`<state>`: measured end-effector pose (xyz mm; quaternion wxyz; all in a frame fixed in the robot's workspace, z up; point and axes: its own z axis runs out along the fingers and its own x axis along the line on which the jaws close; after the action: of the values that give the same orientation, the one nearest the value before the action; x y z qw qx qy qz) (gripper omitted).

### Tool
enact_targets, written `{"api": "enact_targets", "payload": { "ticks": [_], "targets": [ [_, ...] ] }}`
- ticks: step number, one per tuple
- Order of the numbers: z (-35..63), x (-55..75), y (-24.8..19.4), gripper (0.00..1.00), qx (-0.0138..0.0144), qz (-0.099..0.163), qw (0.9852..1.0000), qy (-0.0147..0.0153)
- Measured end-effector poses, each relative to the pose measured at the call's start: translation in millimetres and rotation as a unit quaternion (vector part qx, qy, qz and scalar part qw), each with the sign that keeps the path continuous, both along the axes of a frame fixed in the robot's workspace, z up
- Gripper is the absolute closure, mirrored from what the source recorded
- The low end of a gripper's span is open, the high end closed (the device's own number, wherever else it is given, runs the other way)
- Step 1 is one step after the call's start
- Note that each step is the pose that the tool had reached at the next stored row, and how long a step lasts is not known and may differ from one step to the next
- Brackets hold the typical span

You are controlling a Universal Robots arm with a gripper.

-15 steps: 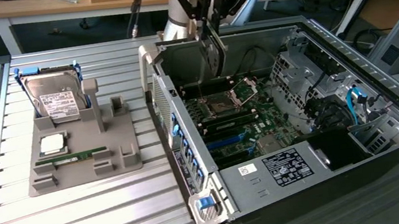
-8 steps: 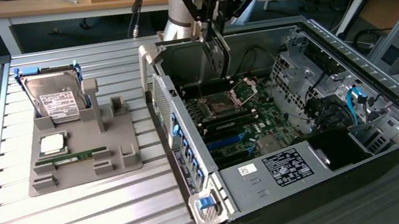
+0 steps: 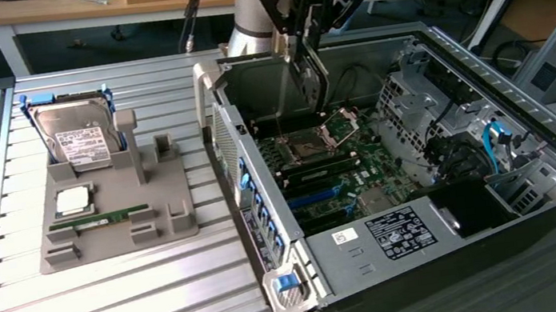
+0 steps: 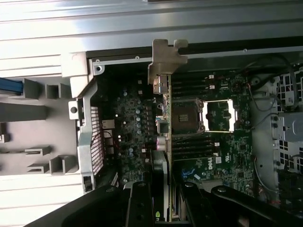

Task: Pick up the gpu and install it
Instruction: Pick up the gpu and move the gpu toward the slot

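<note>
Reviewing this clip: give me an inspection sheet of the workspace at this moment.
Surface: slatted metal table carrying an open PC case and a grey holder tray.
Job's things: gpu held upright inside the case opening, over the motherboard; contact with the board cannot be told.
Clutter: hard drive, processor chip and RAM stick on the tray.
Grippers: gripper shut on the gpu.
Cables: blue cables inside the case.
Surroundings: desks behind the table.
</note>
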<state>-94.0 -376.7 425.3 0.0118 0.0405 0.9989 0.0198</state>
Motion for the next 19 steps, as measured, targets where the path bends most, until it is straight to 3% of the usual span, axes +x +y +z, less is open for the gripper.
{"api": "enact_targets", "payload": {
  "ticks": [19],
  "targets": [
    [-8.5, 12.9, -9.0, 0.73, 0.0, 0.0, 1.0, 0.0]
  ]
}}
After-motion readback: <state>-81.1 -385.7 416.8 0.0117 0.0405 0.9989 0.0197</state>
